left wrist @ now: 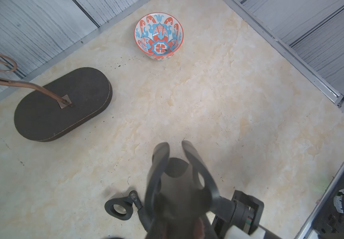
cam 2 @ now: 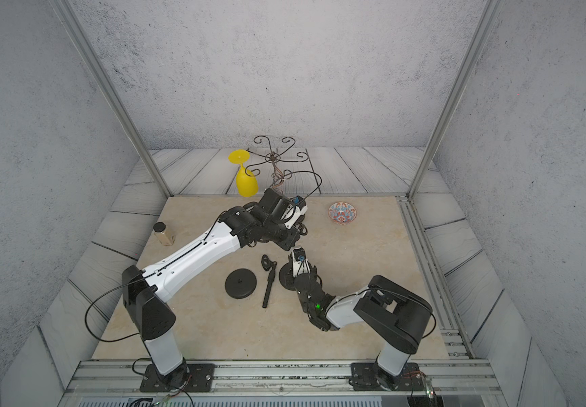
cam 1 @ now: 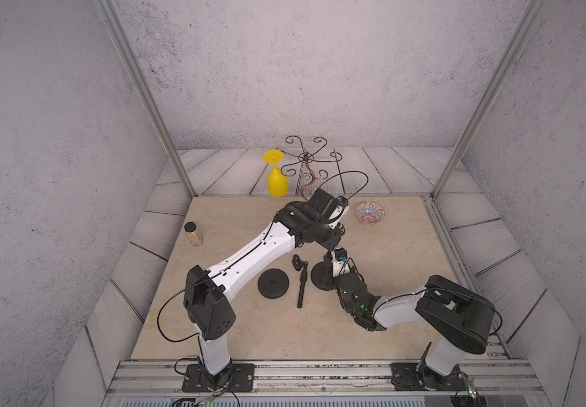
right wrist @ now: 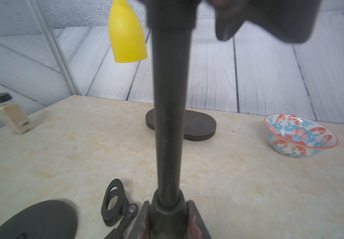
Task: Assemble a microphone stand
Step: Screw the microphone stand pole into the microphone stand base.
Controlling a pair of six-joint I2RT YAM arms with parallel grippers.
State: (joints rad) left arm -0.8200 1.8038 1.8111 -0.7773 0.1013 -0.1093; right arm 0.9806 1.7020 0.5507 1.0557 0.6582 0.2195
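A black pole (right wrist: 170,103) stands upright on a round black base (cam 1: 319,282) near the middle of the table. My right gripper (right wrist: 169,225) is shut on the collar partway up the pole; it also shows in a top view (cam 1: 328,272). My left gripper (left wrist: 179,223) is shut on a black U-shaped microphone clip (left wrist: 167,161) at the pole's top, above the right gripper (cam 2: 289,273). A second round base (cam 1: 273,283) lies loose to the left. Between the two bases lies a second pole (cam 1: 301,287) with a ring clamp (left wrist: 118,208) at its far end.
A patterned bowl (cam 1: 370,213) sits at the back right. A curly wire stand (cam 1: 305,158) on a dark oval base (left wrist: 63,103) and an upturned yellow glass (cam 1: 277,176) are at the back. A spice jar (cam 1: 192,234) stands at the left.
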